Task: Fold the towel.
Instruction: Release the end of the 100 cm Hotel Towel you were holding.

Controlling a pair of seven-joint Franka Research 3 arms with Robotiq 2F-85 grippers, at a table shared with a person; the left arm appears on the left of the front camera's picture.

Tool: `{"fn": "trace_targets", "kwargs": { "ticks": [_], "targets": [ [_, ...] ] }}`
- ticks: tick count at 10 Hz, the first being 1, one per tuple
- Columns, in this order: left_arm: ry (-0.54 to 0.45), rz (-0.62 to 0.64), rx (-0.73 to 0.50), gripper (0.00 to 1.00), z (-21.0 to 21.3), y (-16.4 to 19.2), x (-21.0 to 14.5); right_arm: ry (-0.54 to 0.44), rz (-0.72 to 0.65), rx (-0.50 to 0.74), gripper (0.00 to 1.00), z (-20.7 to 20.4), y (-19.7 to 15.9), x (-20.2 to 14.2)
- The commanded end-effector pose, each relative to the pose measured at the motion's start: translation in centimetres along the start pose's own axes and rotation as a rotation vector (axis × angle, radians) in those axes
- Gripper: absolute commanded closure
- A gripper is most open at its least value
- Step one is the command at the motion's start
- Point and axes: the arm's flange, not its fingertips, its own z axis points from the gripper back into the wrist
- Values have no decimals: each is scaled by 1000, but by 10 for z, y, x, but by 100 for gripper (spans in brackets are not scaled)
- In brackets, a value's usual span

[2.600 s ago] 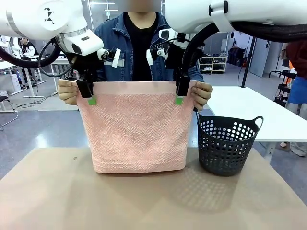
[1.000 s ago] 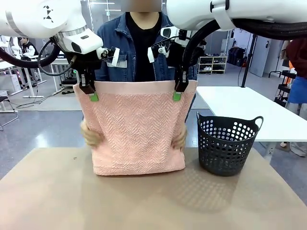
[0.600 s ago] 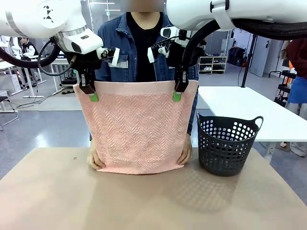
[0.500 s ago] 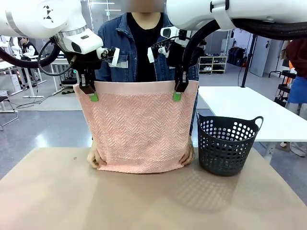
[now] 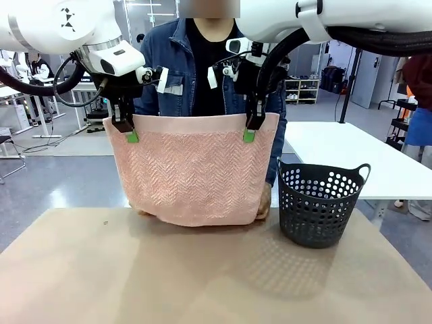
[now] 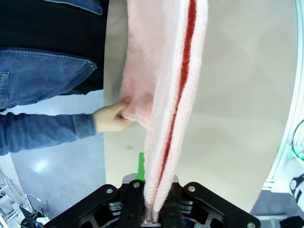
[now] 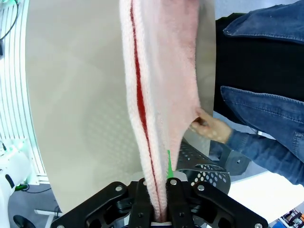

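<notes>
Towel point(image 5: 192, 169) hangs over the tan table point(image 5: 202, 283), grey floor point(image 5: 61, 182) beyond.

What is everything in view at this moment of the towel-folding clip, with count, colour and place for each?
towel: one, pink, hanging by its top edge from both robot hands over the table's far side
basket: one, dark grey with holes, on the table right of the towel in the front view
table: one, beige, in front of the robot
white table: one, farther back on the right
jacket: one, blue denim, on the person behind the towel
person's hands: two, at the towel's lower corners
left robot hand: one, black with green pads, shut on the towel's top edge
right robot hand: one, same colours, shut on the towel's top edge
</notes>
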Motion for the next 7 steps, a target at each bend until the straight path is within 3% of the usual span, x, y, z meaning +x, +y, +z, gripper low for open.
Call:
{"fn": "trace_targets", "kwargs": {
  "ticks": [1, 7],
  "targets": [
    [1, -4, 3, 100, 2, 0, -1, 12, 8, -5, 100, 1, 0, -1],
    [1, -4, 3, 100, 2, 0, -1, 12, 8, -5, 100, 1, 0, -1]
  ]
}}
